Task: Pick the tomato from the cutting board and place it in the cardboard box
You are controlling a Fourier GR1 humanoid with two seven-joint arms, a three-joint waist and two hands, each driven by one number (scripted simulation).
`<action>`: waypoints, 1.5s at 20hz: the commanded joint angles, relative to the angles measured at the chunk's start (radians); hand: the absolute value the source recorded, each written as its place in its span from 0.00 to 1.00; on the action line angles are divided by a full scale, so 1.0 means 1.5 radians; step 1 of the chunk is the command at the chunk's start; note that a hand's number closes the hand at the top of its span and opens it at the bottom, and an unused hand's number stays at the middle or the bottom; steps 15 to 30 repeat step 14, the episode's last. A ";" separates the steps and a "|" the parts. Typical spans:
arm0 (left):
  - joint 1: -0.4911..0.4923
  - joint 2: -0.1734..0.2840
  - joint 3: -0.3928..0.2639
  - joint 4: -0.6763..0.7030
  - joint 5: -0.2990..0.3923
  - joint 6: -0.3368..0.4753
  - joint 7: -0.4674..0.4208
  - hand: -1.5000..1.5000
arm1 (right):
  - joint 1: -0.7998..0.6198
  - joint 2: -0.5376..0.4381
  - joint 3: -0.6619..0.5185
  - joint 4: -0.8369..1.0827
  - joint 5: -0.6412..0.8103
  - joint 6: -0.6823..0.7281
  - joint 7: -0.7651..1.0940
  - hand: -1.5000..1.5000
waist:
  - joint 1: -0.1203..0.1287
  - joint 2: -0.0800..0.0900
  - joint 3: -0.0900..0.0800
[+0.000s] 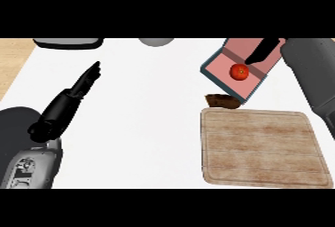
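Observation:
The red tomato lies inside the box, a tilted tray with a pink floor and grey-blue walls at the upper right. My right hand hovers just above and right of the tomato, fingers straight and pointing down at it, holding nothing. The wooden cutting board lies bare at the lower right, below the box. My left hand stretches out flat at the left, fingers straight, far from the box and board.
A small brown object sits between the box and the board's top edge. A dark grey tray and a grey round object stand at the far edge. The white counter spans the middle.

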 commanded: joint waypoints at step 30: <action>-0.014 0.001 0.012 0.037 0.009 -0.008 -0.015 0.50 | 0.057 -0.067 -0.367 -0.008 -0.344 -0.127 -0.125 0.00 | -0.002 0.003 0.000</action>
